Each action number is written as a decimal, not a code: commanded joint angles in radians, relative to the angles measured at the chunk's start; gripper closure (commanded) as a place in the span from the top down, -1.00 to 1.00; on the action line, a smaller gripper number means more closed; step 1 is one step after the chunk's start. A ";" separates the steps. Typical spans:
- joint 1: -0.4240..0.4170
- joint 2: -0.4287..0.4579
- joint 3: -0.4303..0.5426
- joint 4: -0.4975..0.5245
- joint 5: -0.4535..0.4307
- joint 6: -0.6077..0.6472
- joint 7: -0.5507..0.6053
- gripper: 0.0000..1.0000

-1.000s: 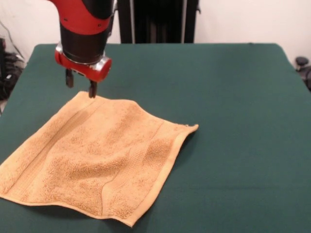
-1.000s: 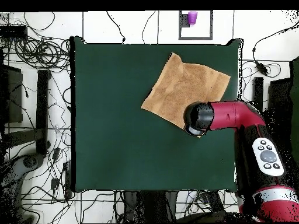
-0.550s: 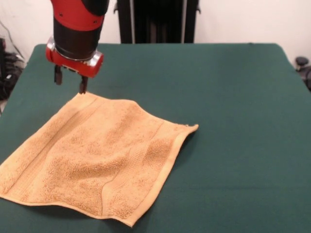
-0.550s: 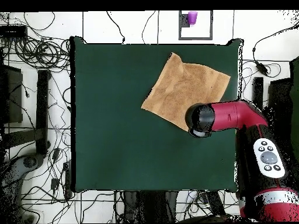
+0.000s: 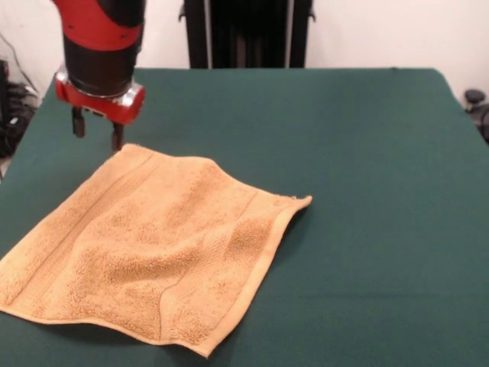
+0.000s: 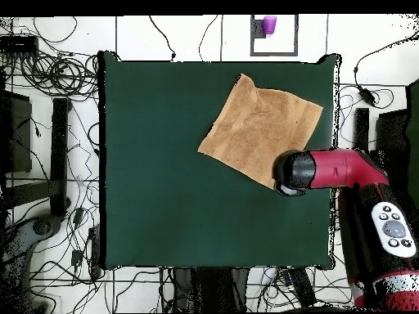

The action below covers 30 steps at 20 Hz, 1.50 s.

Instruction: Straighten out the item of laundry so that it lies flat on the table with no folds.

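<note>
The orange-tan terry towel [image 5: 153, 248] lies spread on the dark green table [image 5: 359, 191], with low ripples across its middle and one edge slightly lifted by the corner at the right. In the overhead view the towel [image 6: 260, 127] sits near the table's upper right. My gripper [image 5: 96, 136] hovers just past the towel's far corner, open, with nothing between its two dark fingers. From above, the red arm's end [image 6: 293, 172] sits at the towel's lower right corner and hides the gripper.
Cables and stands litter the floor around the table [image 6: 164, 188]. A purple cup [image 6: 269, 24] stands on the floor beyond the table's top edge. A black stand [image 5: 244, 34] rises behind the table's far side.
My gripper has moved left in the front view, off the towel's far corner and away from the cloth. The towel has not shifted.
</note>
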 commanded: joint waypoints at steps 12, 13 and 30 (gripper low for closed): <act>-0.125 0.161 0.199 0.183 0.006 -0.329 -0.174 1.00; -0.131 0.165 0.206 0.186 -0.002 -0.347 -0.174 1.00; -0.066 0.156 0.143 0.173 -0.070 -0.427 -0.072 1.00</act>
